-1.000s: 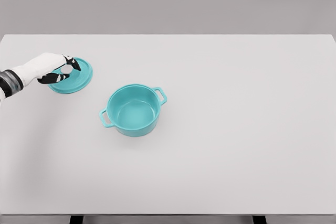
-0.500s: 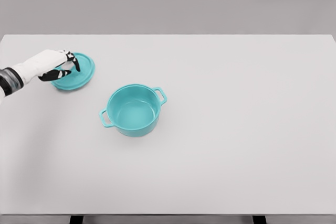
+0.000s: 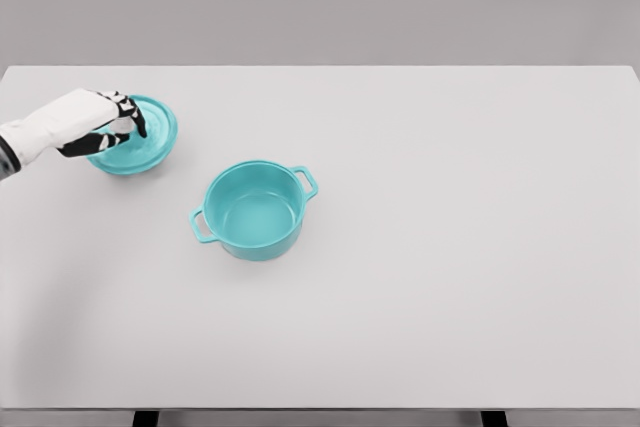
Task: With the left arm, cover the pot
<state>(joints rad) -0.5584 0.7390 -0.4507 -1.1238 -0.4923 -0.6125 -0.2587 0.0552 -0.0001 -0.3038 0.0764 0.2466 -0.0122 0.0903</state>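
A wide white table (image 3: 450,277) fills most of the view from the robot's head, with a plain grey wall behind its far edge and two dark legs showing under its near edge. To the right of the pot the tabletop runs bare all the way to the right edge, and bare surface also lies on the near side of the pot down to the near edge. The teal pot (image 3: 254,210) stands upright and uncovered, to the right of the hand and nearer the camera, well apart from it; its empty inside is visible and it has two small loop handles, one pointing toward the far right, one toward the near left. The teal lid (image 3: 140,142) sits close to the table's left edge and toward the far side, a bare strip of table between it and the pot. It looks slightly tilted, and it is hard to tell whether it rests on the table or is just lifted off it. The left hand (image 3: 100,122) comes in from the left edge on a white forearm and lies over the lid's top, its dark-jointed fingers (image 3: 128,113) curled down around the middle of the lid, where the knob would be, closed on it in a grasp.
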